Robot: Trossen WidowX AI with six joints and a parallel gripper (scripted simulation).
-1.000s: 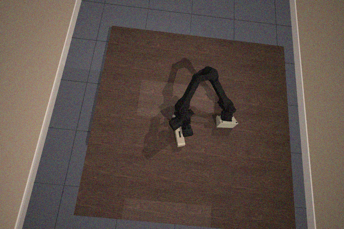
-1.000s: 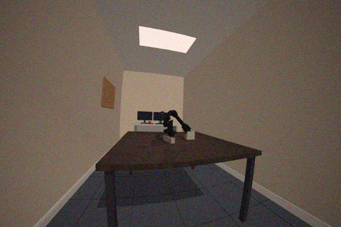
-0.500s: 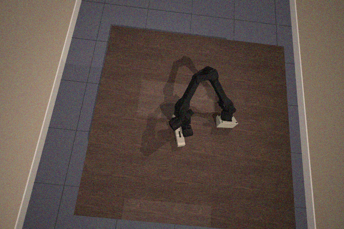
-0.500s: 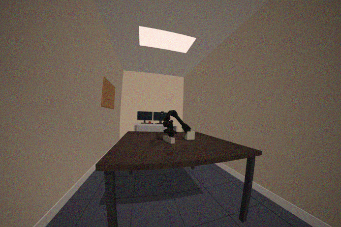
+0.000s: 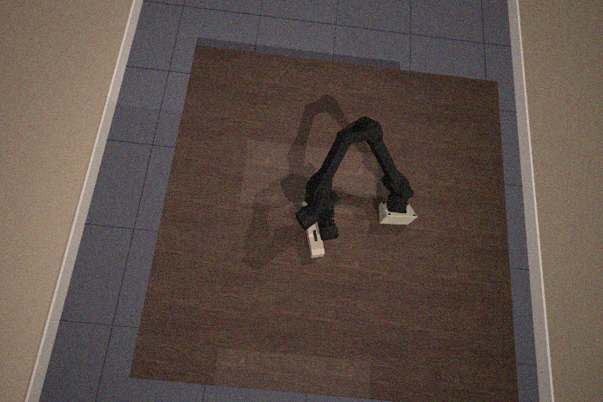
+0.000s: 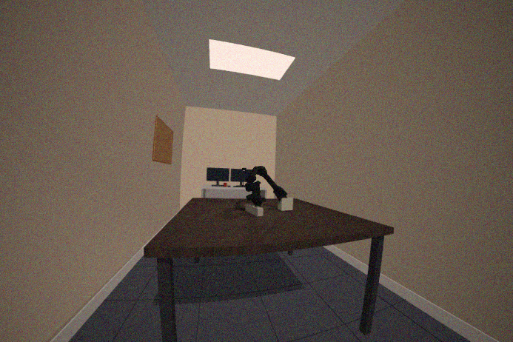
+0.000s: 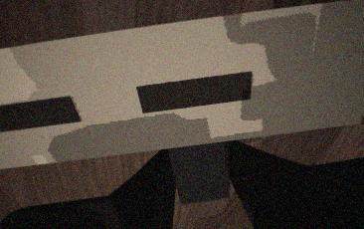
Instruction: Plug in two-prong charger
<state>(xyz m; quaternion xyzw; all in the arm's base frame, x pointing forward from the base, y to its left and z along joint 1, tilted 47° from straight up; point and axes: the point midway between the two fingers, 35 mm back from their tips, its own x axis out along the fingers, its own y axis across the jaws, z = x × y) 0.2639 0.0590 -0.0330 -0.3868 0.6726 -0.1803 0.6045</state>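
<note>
The pale power strip (image 5: 317,251) (image 6: 257,211) (image 7: 114,60) lies on the table and crosses the wrist view at a slight slant. Two dark rectangular openings show in its top there, a right one (image 7: 194,93) and a left one (image 7: 37,114) cut by the frame edge. My black gripper (image 5: 318,220) (image 7: 201,169) is shut on a dark grey block, the charger (image 7: 203,181), at the strip's lower long edge in the wrist view. The prongs do not show. I cannot tell whether the charger touches the strip. In the top and exterior views the arm hides the charger.
The arm's base stands on a pale block (image 5: 398,218) (image 6: 286,203) to the right of the strip. Both are on the brown wooden table (image 5: 264,308) (image 6: 224,237). Shadows of the arm fall across the table and strip. Monitors (image 6: 217,174) stand on a far desk.
</note>
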